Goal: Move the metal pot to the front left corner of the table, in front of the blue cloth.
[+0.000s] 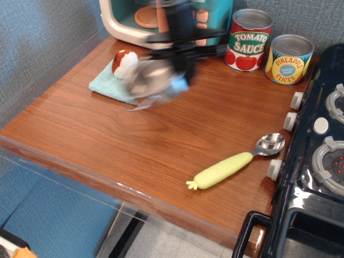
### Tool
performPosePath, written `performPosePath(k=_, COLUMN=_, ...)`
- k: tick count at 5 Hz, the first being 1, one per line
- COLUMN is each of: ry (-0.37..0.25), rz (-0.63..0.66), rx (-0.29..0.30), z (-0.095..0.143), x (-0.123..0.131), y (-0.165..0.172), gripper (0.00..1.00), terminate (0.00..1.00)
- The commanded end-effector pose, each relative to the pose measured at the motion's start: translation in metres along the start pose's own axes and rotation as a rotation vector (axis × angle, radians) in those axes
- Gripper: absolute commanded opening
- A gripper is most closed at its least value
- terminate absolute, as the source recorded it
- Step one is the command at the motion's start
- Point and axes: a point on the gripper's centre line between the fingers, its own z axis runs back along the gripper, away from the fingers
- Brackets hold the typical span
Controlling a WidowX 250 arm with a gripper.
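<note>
The metal pot (148, 80) is blurred by motion and hangs tilted in the air, above the right part of the blue cloth (110, 84). My gripper (180, 62) is shut on the pot's right rim and reaches down from the top of the view. The cloth lies at the back left of the wooden table (134, 145), partly hidden by the pot. A toy mushroom (123, 62) rests on the cloth.
A teal toy microwave (156, 21) stands at the back. A tomato sauce can (249, 40) and a pineapple can (289, 59) stand at the back right. A yellow-handled spoon (236, 164) lies at the front right beside the black toy stove (317, 161).
</note>
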Motion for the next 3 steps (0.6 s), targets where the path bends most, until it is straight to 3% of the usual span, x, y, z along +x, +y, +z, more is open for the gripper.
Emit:
performPosePath(k=1, ry=-0.045, rz=0.063, rx=0.074, z=0.024, x=-0.029, y=0.067, gripper=0.00, terminate=0.00)
performPosePath(k=3, ry=-0.027, rz=0.140, rx=0.158, z=0.002, x=-0.025, y=0.097, gripper=0.00, terminate=0.00)
